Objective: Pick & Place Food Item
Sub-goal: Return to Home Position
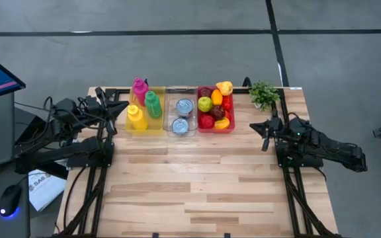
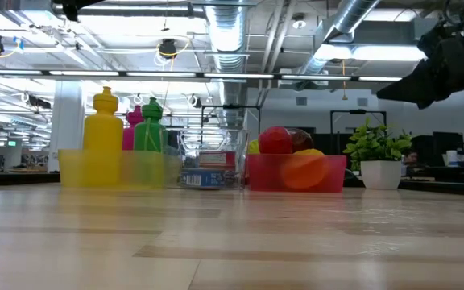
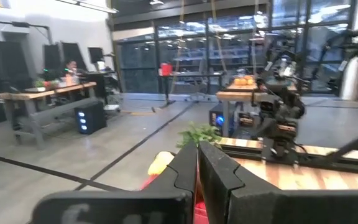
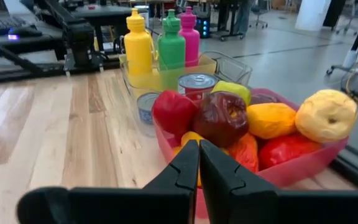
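Fruit (image 4: 222, 118): heaped in pink bin (image 4: 294, 171), back of worktop (image 1: 197, 192); sorting looks complete. Left jaws, right jaws: closed, empty, parked at worktop sides, apparently because nothing remains to carry.

Bright, even light falls from overhead onto my counter (image 1: 197, 192), and the shadows beside the bins (image 1: 180, 129) are short and faint. In the low view the ceiling lights (image 2: 341, 50) glare white, so my right arm (image 2: 445, 60) hangs as a dark silhouette. The fruit (image 4: 222, 118) carries soft highlights.
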`<action>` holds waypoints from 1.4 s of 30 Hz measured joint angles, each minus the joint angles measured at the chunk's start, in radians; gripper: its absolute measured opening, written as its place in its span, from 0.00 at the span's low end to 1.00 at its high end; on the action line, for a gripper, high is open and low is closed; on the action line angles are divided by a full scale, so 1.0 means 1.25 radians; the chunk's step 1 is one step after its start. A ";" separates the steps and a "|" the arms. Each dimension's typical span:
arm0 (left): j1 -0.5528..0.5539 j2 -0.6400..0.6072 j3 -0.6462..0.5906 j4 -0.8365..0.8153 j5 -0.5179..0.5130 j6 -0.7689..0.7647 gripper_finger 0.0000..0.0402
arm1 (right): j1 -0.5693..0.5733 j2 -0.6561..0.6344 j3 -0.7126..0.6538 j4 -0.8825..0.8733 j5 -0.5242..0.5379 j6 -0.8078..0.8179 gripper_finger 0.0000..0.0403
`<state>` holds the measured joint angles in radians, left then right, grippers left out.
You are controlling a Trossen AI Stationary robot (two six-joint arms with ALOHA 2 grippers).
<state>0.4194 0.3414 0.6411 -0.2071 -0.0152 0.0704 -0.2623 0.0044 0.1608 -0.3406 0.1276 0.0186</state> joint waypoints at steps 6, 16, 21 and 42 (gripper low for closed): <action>-0.002 0.049 0.000 0.018 0.056 -0.001 0.01 | 0.000 0.000 0.000 0.000 0.000 0.009 0.02; -0.002 0.166 -0.166 0.390 0.076 -0.004 0.01 | 0.000 0.000 0.000 0.000 0.000 0.006 0.02; -0.002 0.133 -0.190 0.345 0.081 -0.039 0.01 | 0.000 0.000 0.000 0.001 0.000 0.006 0.02; -0.002 -0.174 -0.201 0.096 0.080 -0.039 0.01 | 0.000 0.000 0.001 0.001 0.000 0.007 0.02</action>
<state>0.4168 0.1242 0.3897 -0.0873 0.0843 0.0213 -0.2625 0.0044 0.1616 -0.3397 0.1276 0.0268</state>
